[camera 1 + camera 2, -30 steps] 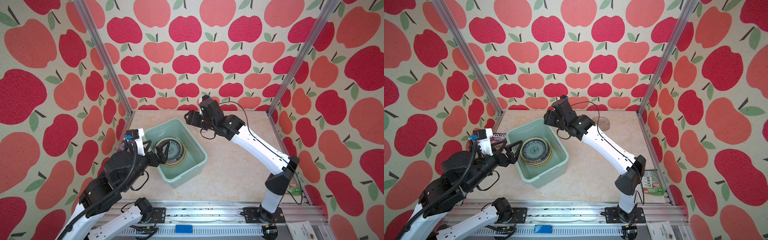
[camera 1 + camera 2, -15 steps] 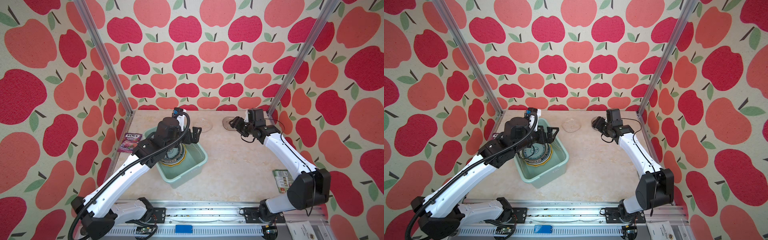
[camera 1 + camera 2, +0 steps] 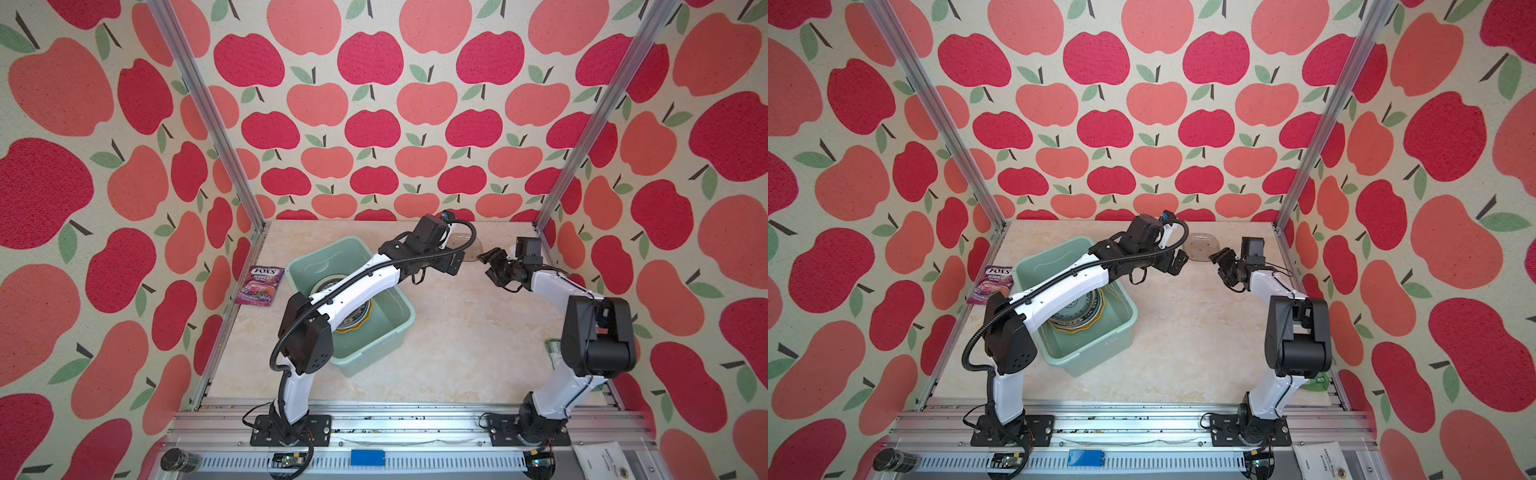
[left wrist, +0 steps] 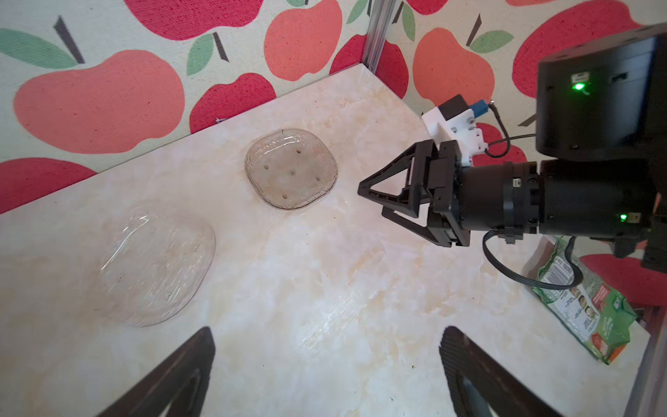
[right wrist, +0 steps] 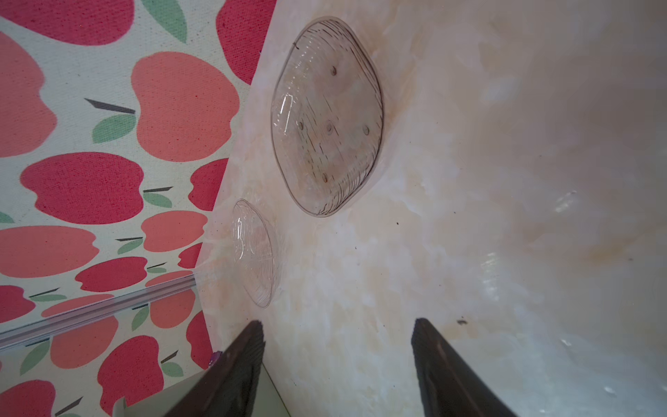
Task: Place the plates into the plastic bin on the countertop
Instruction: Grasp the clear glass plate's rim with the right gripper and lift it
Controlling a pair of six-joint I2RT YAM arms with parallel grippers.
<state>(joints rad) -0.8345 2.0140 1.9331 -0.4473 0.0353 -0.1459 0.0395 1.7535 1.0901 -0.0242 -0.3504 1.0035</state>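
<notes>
Fingers (image 4: pixel 187 368) of your left gripper (image 4: pixel 326 332) are spread as wide as they go and grasp nothing; only bare stone shows between them. Your right gripper (image 5: pixel 337 325) has its jaws parted as well, somewhat less widely, and it too is empty.

Two squarish glass plates lie flat on the countertop (image 3: pixel 457 332) close to the back wall, apart from each other. One is a smoky tinted plate (image 4: pixel 291 173), the other a clear plate (image 4: pixel 155 263). The clear plate lies ahead of your left gripper, and the tinted plate is near the tips of your right gripper. Neither plate is touched. In a top view the tinted plate (image 3: pixel 1200 247) shows between the two grippers, towards the wall.

You have the other plates in a stack (image 3: pixel 1084 316) inside the plastic bin (image 3: pixel 1133 311). Its top plate has a dark ringed rim, and a yellow scalloped edge shows under it. The bin stands on the left half of the countertop, turned at an angle to the walls. Your left arm reaches across above it and hides part of the stack.

Further out, a purple candy packet (image 3: pixel 259 284) lies by the left wall beside the bin, and a green snack packet (image 4: pixel 584 310) lies at the right edge of the countertop.
</notes>
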